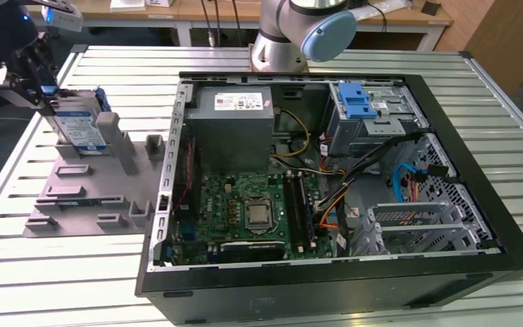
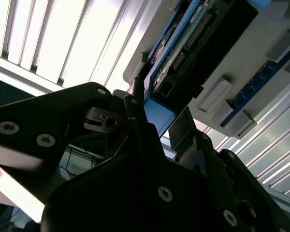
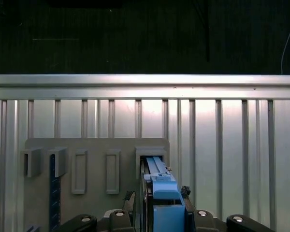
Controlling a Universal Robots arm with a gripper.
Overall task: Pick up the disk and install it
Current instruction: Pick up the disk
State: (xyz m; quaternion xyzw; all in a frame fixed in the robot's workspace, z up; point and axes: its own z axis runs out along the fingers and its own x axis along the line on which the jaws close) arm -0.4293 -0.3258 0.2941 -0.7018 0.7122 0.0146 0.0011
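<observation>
The disk (image 1: 82, 128) stands on edge in a slot of the grey holder plate (image 1: 84, 194) at the exterior view's left, its blue-and-white label facing out. My gripper (image 1: 36, 87) is at the disk's upper end. In the first wrist view the disk's blue frame (image 3: 162, 193) runs between my two fingertips (image 3: 130, 195), with the gripper (image 3: 158, 194) straddling it. In the second wrist view a dark finger (image 2: 137, 96) lies against the blue end of the disk (image 2: 159, 116), and a gap shows on the other side. The disk's lower part still sits in the slot.
The open computer case (image 1: 479, 204) lies on the slatted metal table (image 1: 89, 286), to the exterior view's right of the holder. Inside are a grey metal box (image 1: 234, 119), a drive cage with a blue latch (image 1: 363, 107) and the green board (image 1: 252, 208). The arm's base (image 1: 284, 41) stands behind the case.
</observation>
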